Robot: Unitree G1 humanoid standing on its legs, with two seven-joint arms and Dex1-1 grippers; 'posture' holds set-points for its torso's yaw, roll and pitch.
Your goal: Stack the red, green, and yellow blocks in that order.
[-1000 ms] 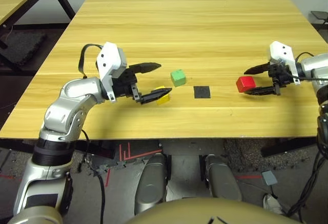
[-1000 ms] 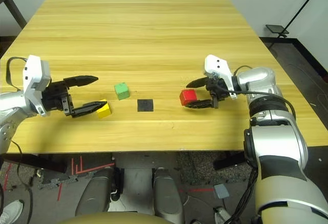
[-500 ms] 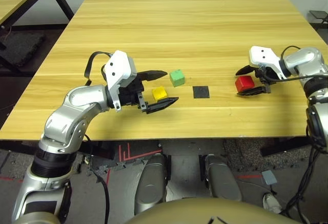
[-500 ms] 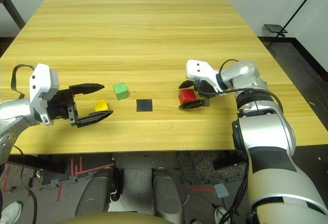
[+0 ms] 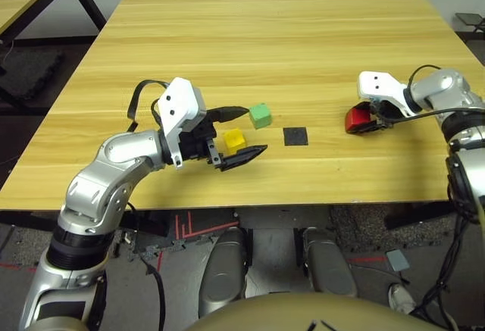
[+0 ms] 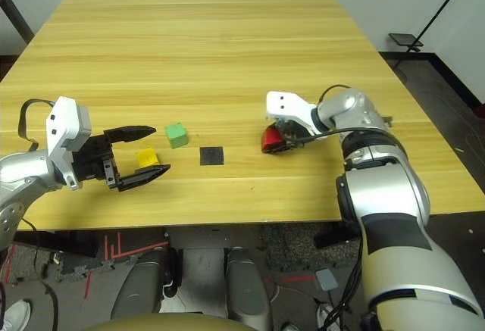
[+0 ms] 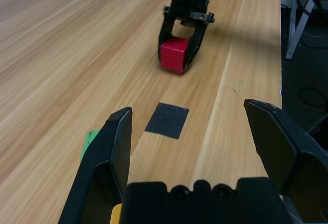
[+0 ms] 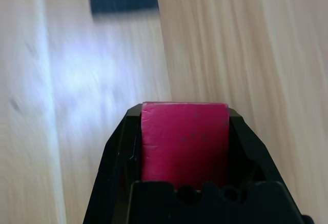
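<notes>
Fingers of my right gripper (image 5: 365, 122) pinch the red block (image 8: 184, 139) between them, right of the black patch (image 5: 295, 135); my left gripper (image 5: 239, 132) gapes wide high above the yellow block (image 5: 235, 138), green block (image 5: 261, 114) just beyond. Broad bare table (image 5: 288, 28) lies ahead. Wrist view shows red's matte face.

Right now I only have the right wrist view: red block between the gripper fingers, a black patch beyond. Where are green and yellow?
Observer: The green block sits on the table just left of the black patch.
Operator: Yellow?
Observer: The yellow block lies on the table beneath the open fingers of the left gripper, not gripped.
Operator: Is red off the table?
Observer: Can't tell; the right gripper is shut on the red block low by the tabletop.
</notes>
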